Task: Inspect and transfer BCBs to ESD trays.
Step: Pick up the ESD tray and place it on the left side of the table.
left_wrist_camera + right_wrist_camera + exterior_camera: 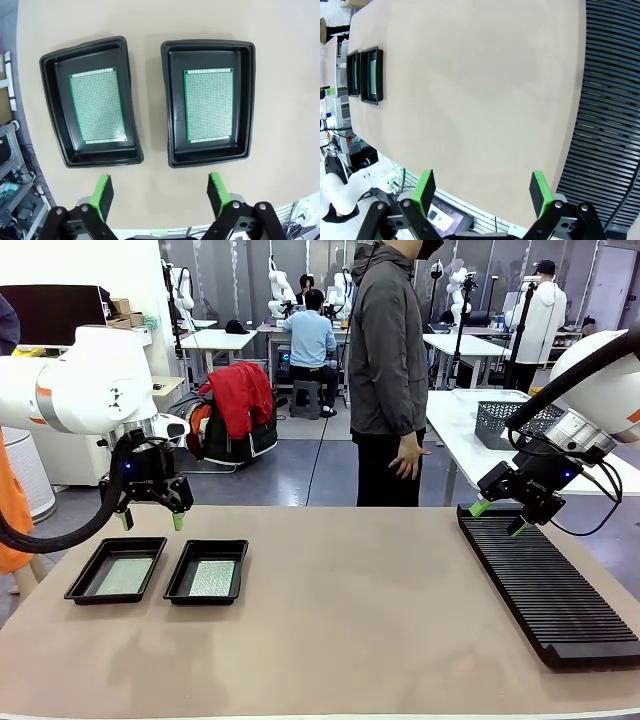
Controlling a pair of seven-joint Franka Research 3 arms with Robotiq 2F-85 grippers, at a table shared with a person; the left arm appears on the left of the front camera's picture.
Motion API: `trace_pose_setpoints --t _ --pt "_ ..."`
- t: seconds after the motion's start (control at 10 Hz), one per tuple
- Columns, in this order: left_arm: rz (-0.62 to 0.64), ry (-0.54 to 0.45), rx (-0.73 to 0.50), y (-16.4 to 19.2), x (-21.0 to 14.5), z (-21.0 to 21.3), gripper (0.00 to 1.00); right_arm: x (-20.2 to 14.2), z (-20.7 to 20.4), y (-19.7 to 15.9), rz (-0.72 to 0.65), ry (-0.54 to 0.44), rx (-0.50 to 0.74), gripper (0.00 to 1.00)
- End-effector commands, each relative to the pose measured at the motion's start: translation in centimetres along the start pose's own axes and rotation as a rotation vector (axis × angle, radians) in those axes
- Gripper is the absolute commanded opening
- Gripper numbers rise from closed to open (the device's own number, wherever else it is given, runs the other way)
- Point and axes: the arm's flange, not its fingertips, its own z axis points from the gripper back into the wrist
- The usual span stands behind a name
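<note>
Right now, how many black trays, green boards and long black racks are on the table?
Black trays: 2, the left tray and the right tray
Green boards: 2, one board in one tray, another board in the other
Long black ribbed rack: 1
Total: 5
</note>
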Motion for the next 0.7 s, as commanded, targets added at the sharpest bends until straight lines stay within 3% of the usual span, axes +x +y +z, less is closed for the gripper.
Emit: trace_pose_setpoints --t 0.0,0.6 --pt "0.001 0.0 -0.001 -0.02 0.24 -0.18 1.0 -0.07 0.03 0.19 -0.022 -0.002 -0.008 1.0" --pt "0.001 0.0 -0.001 -0.02 0.24 -0.18 1.0 -0.07 0.03 0.19 -0.022 -0.002 -0.008 1.0"
